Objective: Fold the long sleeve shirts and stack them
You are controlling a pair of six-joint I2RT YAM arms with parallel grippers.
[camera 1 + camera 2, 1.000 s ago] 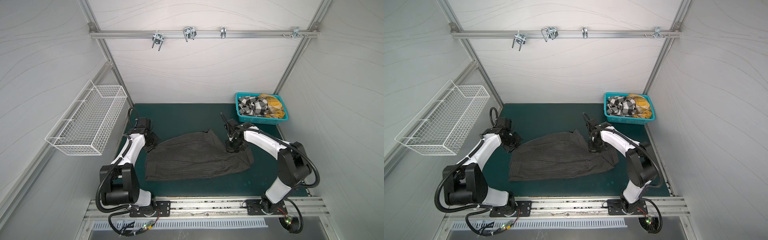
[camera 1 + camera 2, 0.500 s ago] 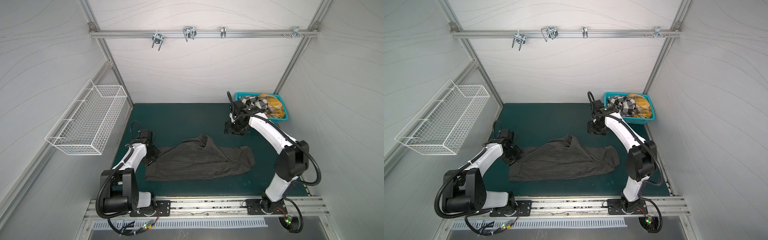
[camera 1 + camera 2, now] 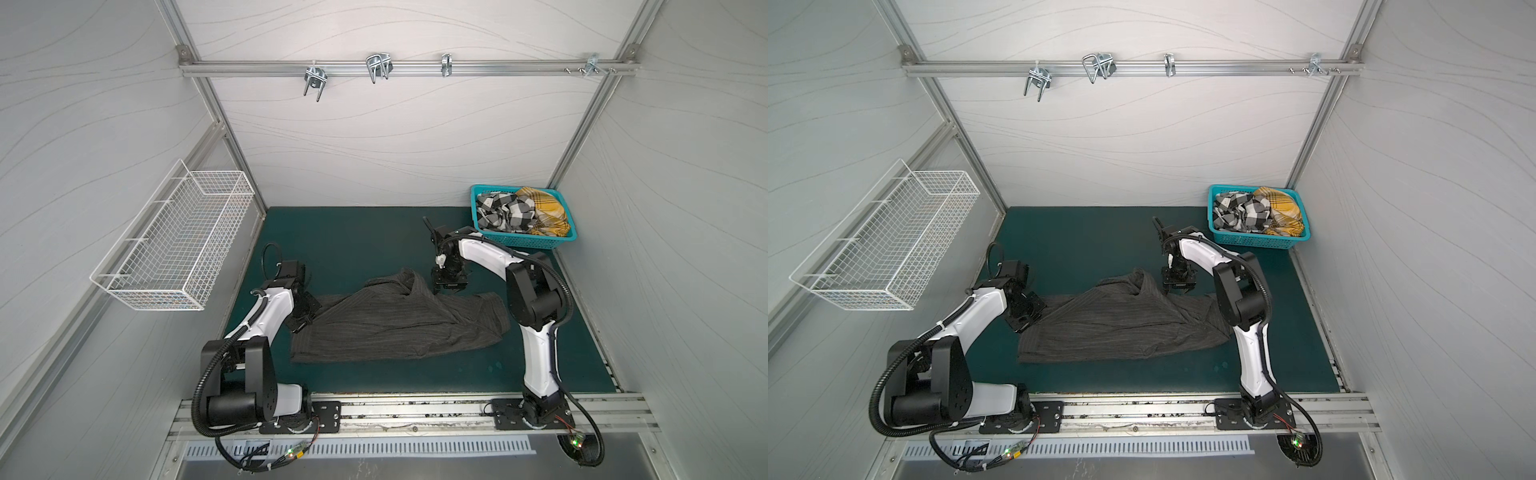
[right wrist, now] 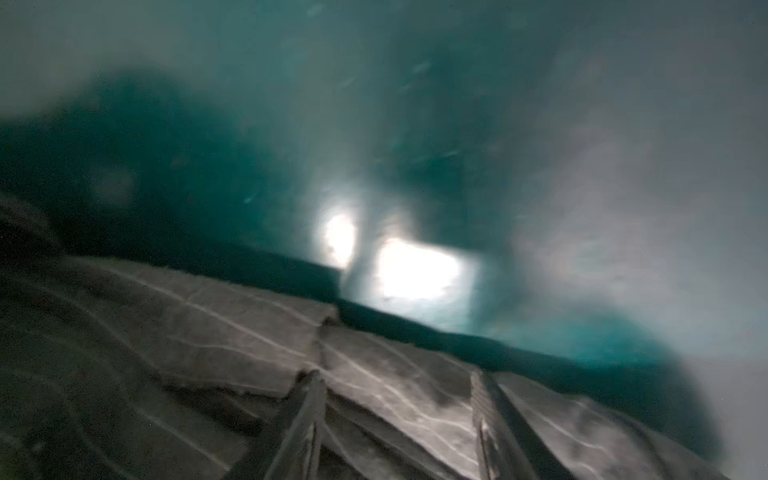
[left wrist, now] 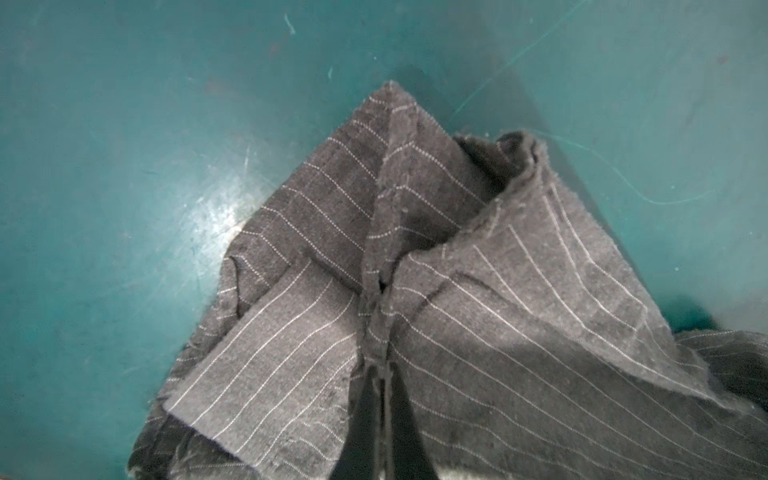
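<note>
A dark charcoal pinstriped long sleeve shirt [image 3: 399, 328] [image 3: 1121, 328] lies crumpled across the green mat, with a raised fold near its far edge. My left gripper [image 3: 305, 322] [image 3: 1027, 322] is at the shirt's left edge. In the left wrist view it [image 5: 380, 370] is shut on a pinch of the striped cloth [image 5: 519, 316]. My right gripper [image 3: 446, 286] [image 3: 1177, 289] hangs over the far edge by the raised fold. The blurred right wrist view shows it [image 4: 397, 386] open, with cloth [image 4: 208, 324] beneath the spread fingers. A checked shirt [image 3: 503, 212] and a yellow plaid one [image 3: 544, 208] lie bunched in the basket.
The teal plastic basket [image 3: 523, 243] stands at the back right corner of the green mat [image 3: 353, 241]. A white wire basket [image 3: 178, 245] hangs on the left wall. Metal hooks sit on the rail above. The arms' bases are bolted along the front rail.
My right gripper let go of the shirt, lifted back toward the basket, then came down again over the shirt's far edge. My left gripper dragged its edge nearer the front; a fold rose up.
</note>
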